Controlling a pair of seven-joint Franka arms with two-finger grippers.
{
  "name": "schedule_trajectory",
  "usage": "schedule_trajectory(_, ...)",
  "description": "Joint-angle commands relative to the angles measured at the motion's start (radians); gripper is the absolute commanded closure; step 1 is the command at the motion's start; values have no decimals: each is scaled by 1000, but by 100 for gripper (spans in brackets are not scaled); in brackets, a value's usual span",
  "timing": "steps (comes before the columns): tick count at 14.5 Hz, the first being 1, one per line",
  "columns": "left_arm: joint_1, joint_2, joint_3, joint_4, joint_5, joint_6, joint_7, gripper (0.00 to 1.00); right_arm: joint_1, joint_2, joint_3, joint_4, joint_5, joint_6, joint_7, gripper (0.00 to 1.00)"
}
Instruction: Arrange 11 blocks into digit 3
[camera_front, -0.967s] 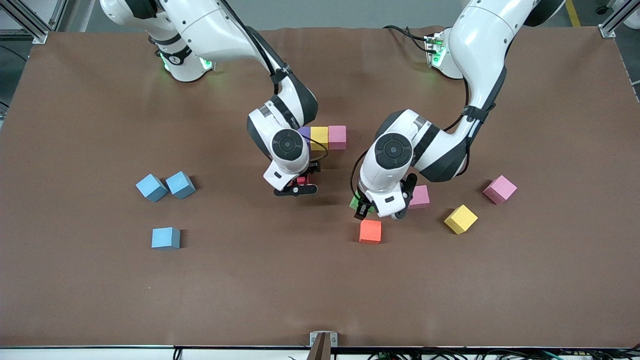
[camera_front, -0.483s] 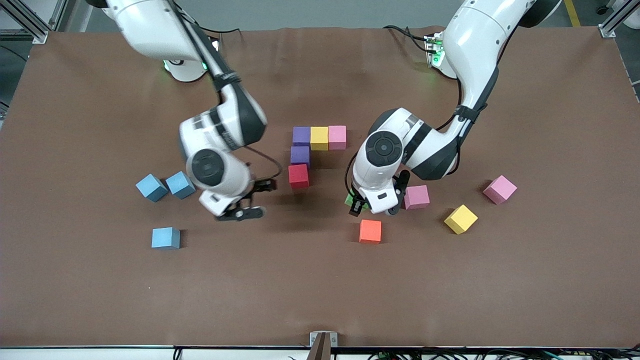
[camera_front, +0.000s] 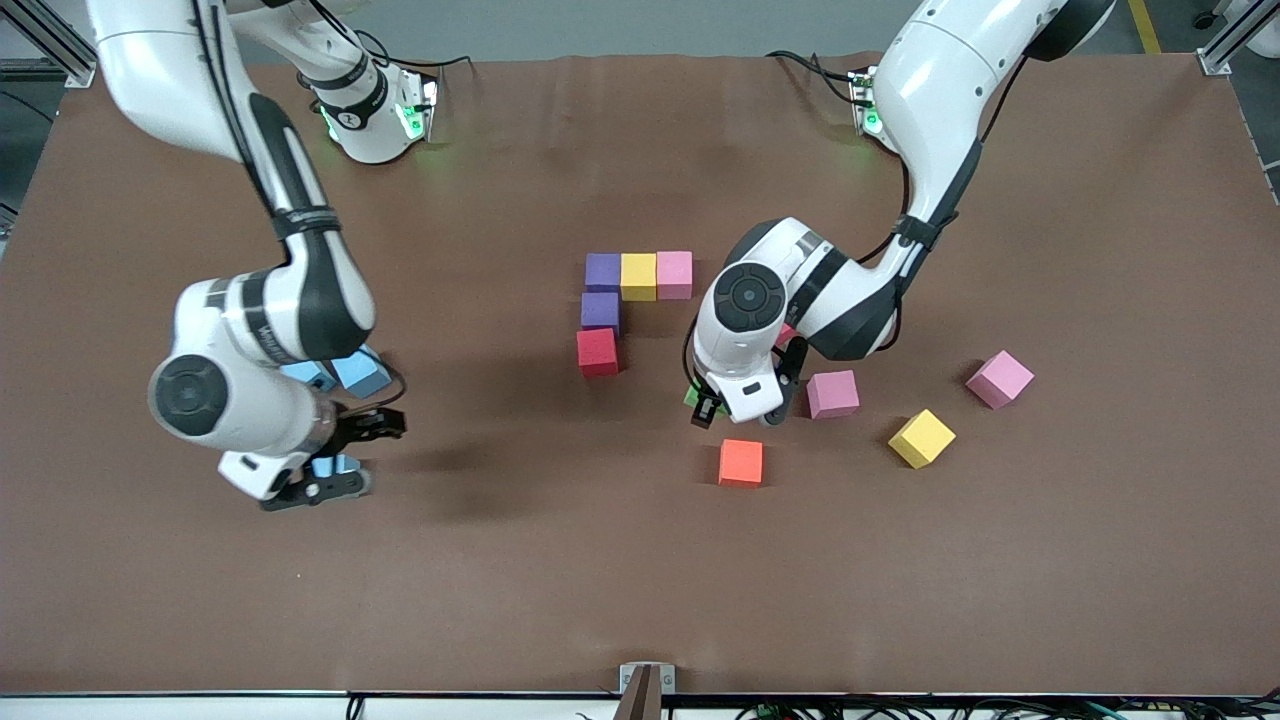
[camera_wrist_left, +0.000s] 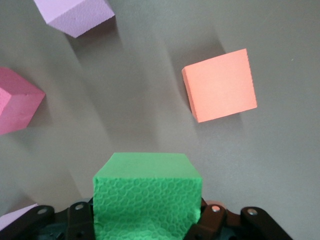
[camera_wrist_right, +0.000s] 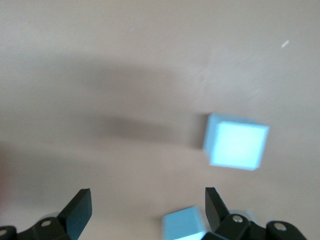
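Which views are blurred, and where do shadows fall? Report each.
Front view: sharp; soft shadows on the table beneath both arms. Left wrist view: the green block in the left pincer is crisp, its foam texture clear. Right wrist view: motion-blurred; the blue block smears, a dark shadow beside it, above the open right pincer.

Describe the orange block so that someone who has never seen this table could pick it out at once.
Start at the left arm's hand, which is shut on a green block near the middle of the brown table. The orange block lies flat on the table, nearer to the front camera than that hand. It is the only orange cube; its nearest neighbours are a pink block and a tilted yellow block.
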Motion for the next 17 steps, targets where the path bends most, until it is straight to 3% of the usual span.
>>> schedule_trajectory(1,-17,2,6,1,19,-4,-46,95,-66,82,20,64,-22,62,-93,0)
schedule_trajectory(9,-84,38,7,1,27,-4,-212,95,-130,224,25,90,-13,114,-99,0)
schedule_trajectory(14,-107,42,4,-30,36,41,-472,95,-150,256,30,86,-2,114,-99,0)
schedule_trajectory(17,-152,38,6,-102,36,107,-600,95,-150,257,31,87,0,113,-98,19)
